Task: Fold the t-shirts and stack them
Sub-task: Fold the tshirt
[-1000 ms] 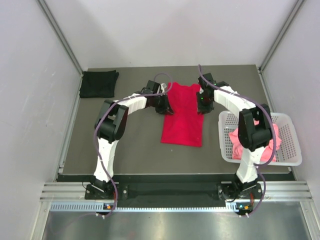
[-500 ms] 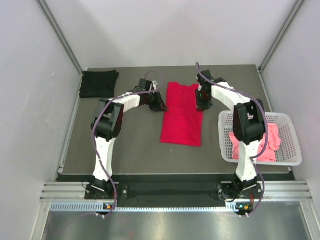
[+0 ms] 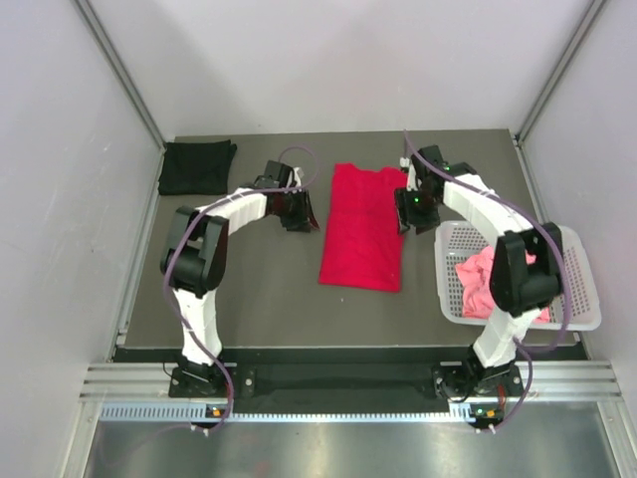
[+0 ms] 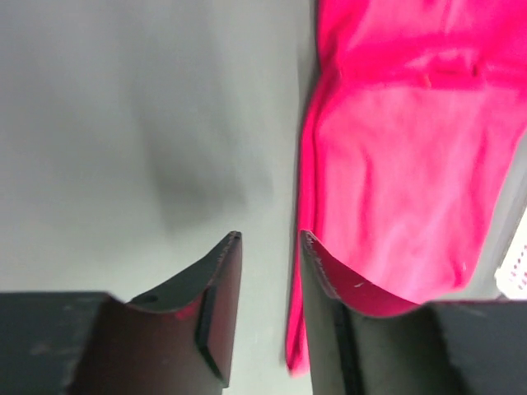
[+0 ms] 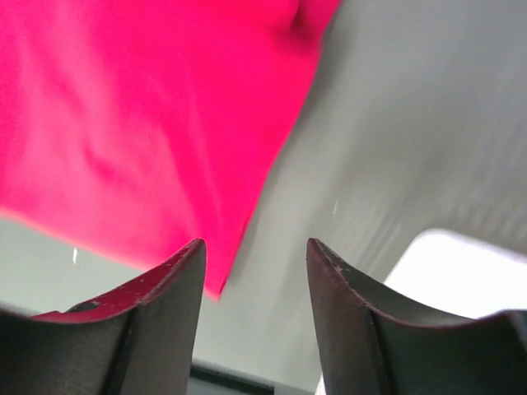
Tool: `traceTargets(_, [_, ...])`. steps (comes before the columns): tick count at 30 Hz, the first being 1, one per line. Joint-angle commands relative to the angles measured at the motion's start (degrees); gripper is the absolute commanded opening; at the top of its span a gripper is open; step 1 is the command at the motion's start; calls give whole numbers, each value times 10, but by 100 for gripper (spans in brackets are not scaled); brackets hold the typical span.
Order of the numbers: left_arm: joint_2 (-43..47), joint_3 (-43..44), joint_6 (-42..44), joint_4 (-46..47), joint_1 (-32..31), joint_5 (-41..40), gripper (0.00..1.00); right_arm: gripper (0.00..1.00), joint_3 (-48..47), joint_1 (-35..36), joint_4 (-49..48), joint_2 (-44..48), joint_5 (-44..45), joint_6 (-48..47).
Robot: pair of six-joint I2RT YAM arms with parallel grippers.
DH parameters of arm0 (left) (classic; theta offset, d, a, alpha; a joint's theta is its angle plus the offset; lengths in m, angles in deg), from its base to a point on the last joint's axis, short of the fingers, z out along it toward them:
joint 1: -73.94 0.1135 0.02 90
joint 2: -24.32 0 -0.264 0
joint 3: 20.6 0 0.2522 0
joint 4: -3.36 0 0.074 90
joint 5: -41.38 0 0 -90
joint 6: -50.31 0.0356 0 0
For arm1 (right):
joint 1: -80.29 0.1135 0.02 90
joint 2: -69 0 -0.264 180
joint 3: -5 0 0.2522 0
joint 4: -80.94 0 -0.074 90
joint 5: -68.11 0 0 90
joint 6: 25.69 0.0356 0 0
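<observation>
Three t-shirts counted. The bright red short-sleeved cloth t-shirt (image 3: 363,227) lies flat at the middle of the dark grey table (image 3: 269,289), folded into a long strip running far to near. The black cloth t-shirt (image 3: 197,166) sits folded at the far left corner. The salmon pink cloth t-shirt (image 3: 478,282) lies crumpled in the one white plastic lattice basket (image 3: 450,261) at the right edge.

Two arms. The left gripper (image 3: 302,211) is just left of the red shirt's left edge, over bare table. Its fingers (image 4: 218,271) stand a narrow gap apart with nothing between them. The right gripper (image 3: 412,211) is at the shirt's right edge near the basket's far left corner. Its fingers (image 5: 169,304) are set wider apart and are likewise empty (the shirt edge shows behind them, not gripped).

Against one second ago:
- The left gripper has drawn back leftward off the shirt's edge, its elbow swinging left.
- The right gripper has shifted slightly right.
- The red shirt keeps its place and shape.
- The black shirt and basket are unmoved.
</observation>
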Motion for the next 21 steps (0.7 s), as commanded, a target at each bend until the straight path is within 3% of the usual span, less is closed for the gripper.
traceTargets(1, [93,-24,30,-49,0,-17,40,54,54,9,-11,92,-55,-22])
traceTargets(4, [137,-70,15,-64,-6,3,41,55,129,14,-36,128,-108,-8])
traceTargets(8, [190,-163,-25,-64,-46,-4,41,55,243,43,-94,183,-113,25])
traceTargets(13, [215,-227,-88,-43,-99,-22,41,54,302,56,-141,201,-107,63])
traceTargets(21, [196,-255,-160,1,-106,-49,41,51,330,56,-164,208,-92,75])
